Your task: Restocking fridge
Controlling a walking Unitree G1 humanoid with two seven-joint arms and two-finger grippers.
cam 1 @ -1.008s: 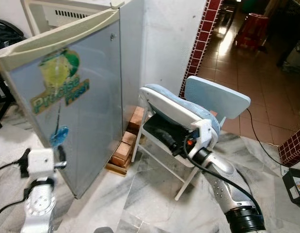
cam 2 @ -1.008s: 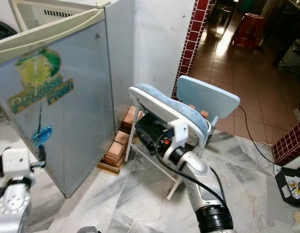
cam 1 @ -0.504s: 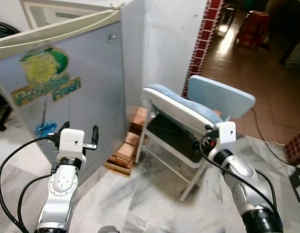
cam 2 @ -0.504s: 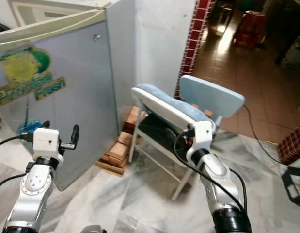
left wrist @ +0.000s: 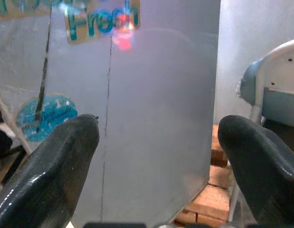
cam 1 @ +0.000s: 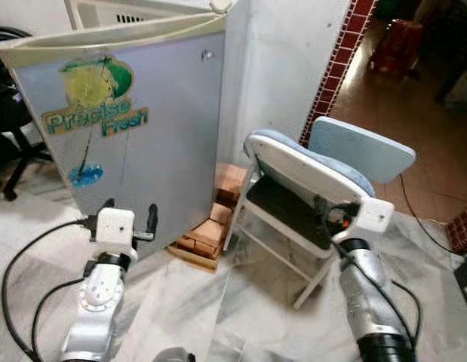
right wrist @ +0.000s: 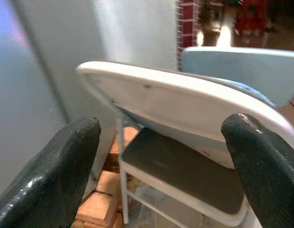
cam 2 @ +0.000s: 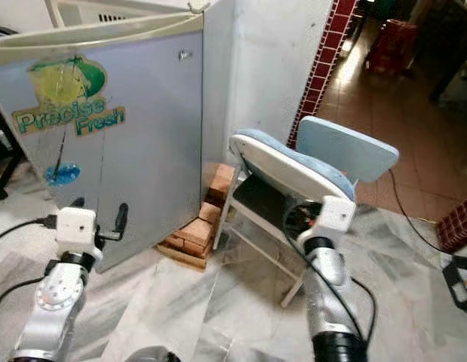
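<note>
Looking at the fridge [cam 1: 142, 128] as the landmark: its door with the "Precise Fresh" sticker [cam 1: 93, 121] reads as open from here, and I see no groceries or bottles anywhere near it. That fits either stock still to be fetched or stock already inside with the door not yet shut; can't settle which. Left gripper [cam 1: 129, 217] hovers just in front of the fridge door, fingers [left wrist: 56, 166] spread wide, holding nothing, touching nothing. Right gripper [right wrist: 161, 142] sits off to the fridge's right, facing the folding chair [cam 1: 308, 188], fingers apart, empty. Bricks [cam 1: 210, 230] are stacked at the fridge's base.
</note>
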